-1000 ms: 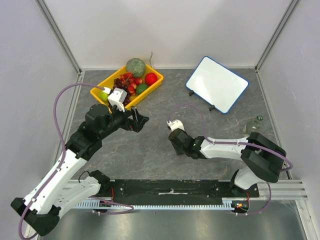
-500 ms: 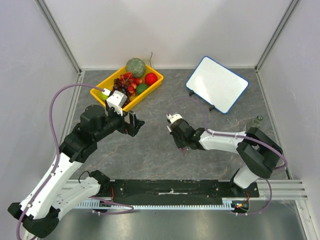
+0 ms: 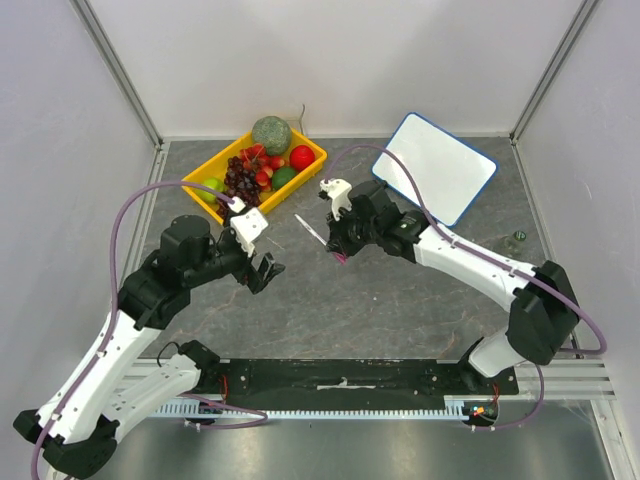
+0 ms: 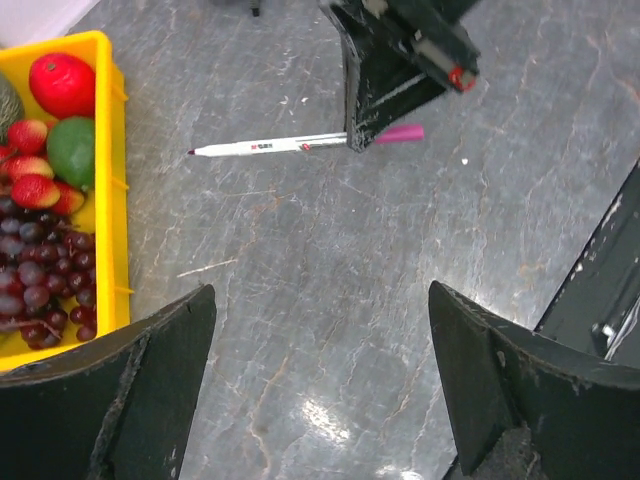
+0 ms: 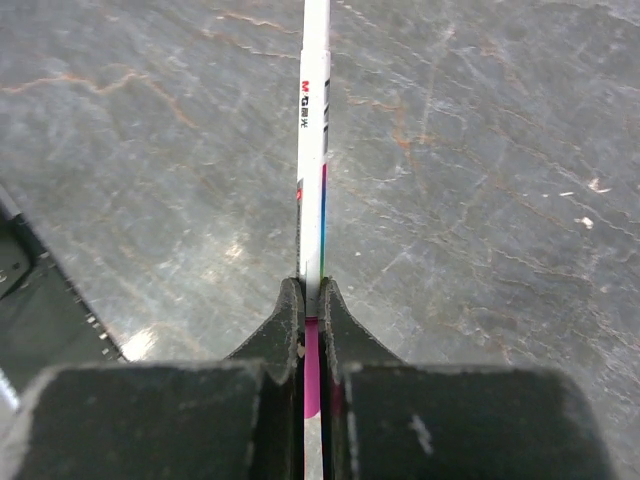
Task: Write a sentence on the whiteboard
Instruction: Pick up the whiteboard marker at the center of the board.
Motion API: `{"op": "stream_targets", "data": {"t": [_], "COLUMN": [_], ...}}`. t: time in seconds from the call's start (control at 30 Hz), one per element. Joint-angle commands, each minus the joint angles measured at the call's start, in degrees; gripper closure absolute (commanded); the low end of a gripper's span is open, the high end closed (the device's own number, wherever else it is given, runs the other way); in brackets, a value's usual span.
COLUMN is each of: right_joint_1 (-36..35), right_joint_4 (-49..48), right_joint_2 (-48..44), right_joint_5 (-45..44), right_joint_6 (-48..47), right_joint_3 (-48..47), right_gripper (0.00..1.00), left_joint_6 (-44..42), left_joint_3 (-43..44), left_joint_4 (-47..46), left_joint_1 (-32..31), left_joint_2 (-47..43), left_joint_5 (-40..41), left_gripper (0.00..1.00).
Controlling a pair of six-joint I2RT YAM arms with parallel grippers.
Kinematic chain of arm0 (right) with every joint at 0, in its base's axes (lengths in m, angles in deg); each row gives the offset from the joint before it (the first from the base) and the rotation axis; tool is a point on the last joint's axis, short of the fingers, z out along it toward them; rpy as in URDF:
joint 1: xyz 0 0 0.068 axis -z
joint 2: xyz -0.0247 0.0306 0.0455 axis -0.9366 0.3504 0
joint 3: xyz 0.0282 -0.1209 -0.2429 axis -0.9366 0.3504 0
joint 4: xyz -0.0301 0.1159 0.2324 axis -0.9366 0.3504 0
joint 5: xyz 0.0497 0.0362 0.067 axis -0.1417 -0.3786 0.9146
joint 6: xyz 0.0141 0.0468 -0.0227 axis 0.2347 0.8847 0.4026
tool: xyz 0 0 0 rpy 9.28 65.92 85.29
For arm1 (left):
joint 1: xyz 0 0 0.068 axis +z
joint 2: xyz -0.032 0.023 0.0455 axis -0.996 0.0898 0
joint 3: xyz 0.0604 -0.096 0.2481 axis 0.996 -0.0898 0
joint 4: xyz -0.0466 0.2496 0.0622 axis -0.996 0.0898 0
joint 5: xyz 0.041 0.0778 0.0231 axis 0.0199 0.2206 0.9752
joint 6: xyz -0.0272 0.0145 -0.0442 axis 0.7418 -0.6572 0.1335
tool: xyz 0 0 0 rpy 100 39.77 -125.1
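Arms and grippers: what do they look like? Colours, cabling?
Left arm and right arm: white links, black joints, one looping purple cable each. Left gripper and right gripper: black wedge-shaped fingers, white camera block at each wrist.

The right gripper (image 3: 338,250) has been carried from the middle of the table (image 3: 330,310) toward its far edge and raised, and now sits near the left corner of the whiteboard (image 3: 436,167). Its jaws, partly apart a second ago, have been closed on a white marker (image 3: 310,229) with a pink end, its tip turned toward the yellow tray (image 3: 224,158). The left gripper (image 3: 265,270) has been drawn back from that tray toward the table's near edge.
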Motion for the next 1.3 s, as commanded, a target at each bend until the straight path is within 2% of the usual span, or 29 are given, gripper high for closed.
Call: {"op": "stream_targets", "data": {"t": [0.0, 0.1, 0.27, 0.53, 0.67, 0.9, 1.1, 1.27], "right_joint_1": [1.4, 1.4, 1.4, 1.7, 1.7, 2.0, 2.4, 2.5], "right_joint_4": [4.3, 4.2, 2.7, 2.1, 2.2, 2.1, 2.1, 2.1], "right_joint_2": [-2.8, -3.5, -5.0, -5.9, -5.5, -5.5, -5.8, -5.9], "right_joint_5": [14.4, 19.0, 21.6, 24.2, 25.3, 26.7, 27.7, 28.8], "right_joint_6": [0.2, 2.6, 5.8, 7.3, 7.5, 7.8, 8.2, 8.6], "right_joint_3": [-1.0, 0.4, 2.5, 2.6, 2.5, 2.1, 1.2, 0.4], "right_gripper": [1.00, 1.00, 1.00, 1.00, 1.00, 1.00, 1.00, 1.00], "left_joint_6": [-11.8, -15.2, -21.5, -34.4, -37.6, -41.6, -43.2, -43.6], "left_joint_3": [-2.4, -3.9, -5.9, -8.1, -8.3, -7.8, -8.5, -9.7], "left_joint_4": [-2.5, -6.9, -12.6, -15.7, -15.9, -13.2, -11.3, -10.3], "left_joint_1": [-0.9, -1.9, -5.3, -11.4, -12.4, -13.0, -13.3, -13.6], "left_joint_2": [-0.9, -0.7, 2.1, 8.0, 10.2, 13.9, 14.4, 13.8], "left_joint_5": [-5.3, -5.4, -4.8, -3.4, -3.7, -4.2, -4.0, -3.2], "left_gripper": [0.09, 0.06, 0.04, 0.03, 0.04, 0.12, 0.30, 0.36]}}
